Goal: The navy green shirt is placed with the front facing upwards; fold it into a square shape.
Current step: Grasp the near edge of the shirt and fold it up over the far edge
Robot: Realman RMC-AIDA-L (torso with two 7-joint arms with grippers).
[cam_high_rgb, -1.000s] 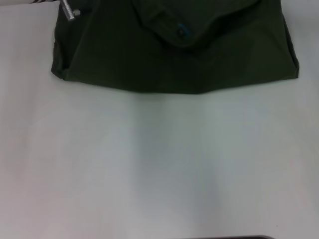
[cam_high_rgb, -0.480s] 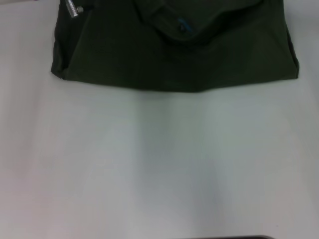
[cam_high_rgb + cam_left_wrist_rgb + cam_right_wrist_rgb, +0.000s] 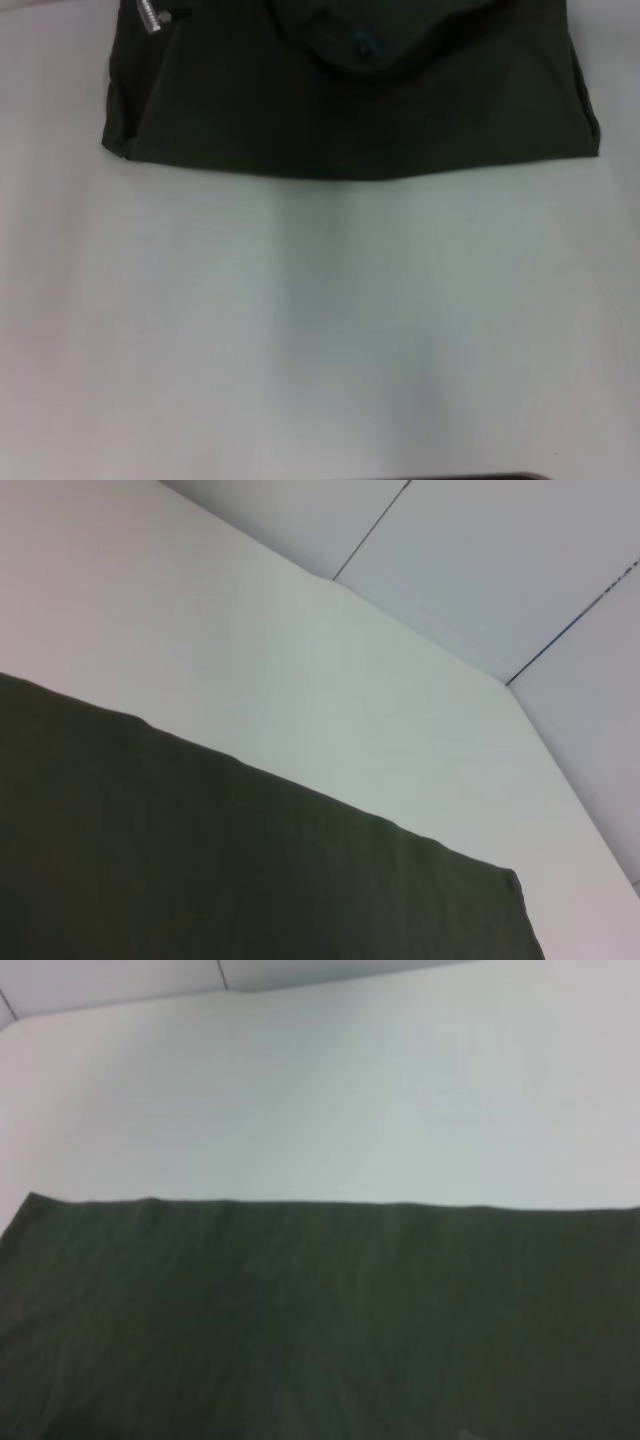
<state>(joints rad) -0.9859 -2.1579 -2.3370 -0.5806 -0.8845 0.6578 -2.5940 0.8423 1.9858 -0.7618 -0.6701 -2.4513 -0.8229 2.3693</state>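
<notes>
Since a second ago, the metal tip of the left gripper (image 3: pixel 148 17) has slid a little toward the far edge of the head view, and the neck flap with the blue label (image 3: pixel 364 45) has crept the same way; the shirt's near edge has hardly shifted.

Left gripper: only a small silvery piece shows, over the far left part of the cloth. Cannot tell whether the fingers are apart or closed, or whether they hold fabric. Right gripper: not seen in any view.

Navy green shirt (image 3: pixel 350 110): lies at the far side of the white table (image 3: pixel 320 330), already folded into a wide dark band. Near edge runs almost straight across, dipping slightly at the middle. Left corner sits a little higher off the near edge than the middle; right corner ends near the right side of the view. A rounded flap of collar lies on top, at the centre far side, with the label on it.

Left wrist view: plain dark cloth (image 3: pixel 230 860), one straight edge and one corner, bare tabletop beyond, then pale wall panels (image 3: pixel 500 560) with thin seams. No label, no collar here.

Right wrist view: one long straight edge of the shirt (image 3: pixel 320 1310), one corner, bare table past it, wall seams at the far side. Lettering shows in no view.
</notes>
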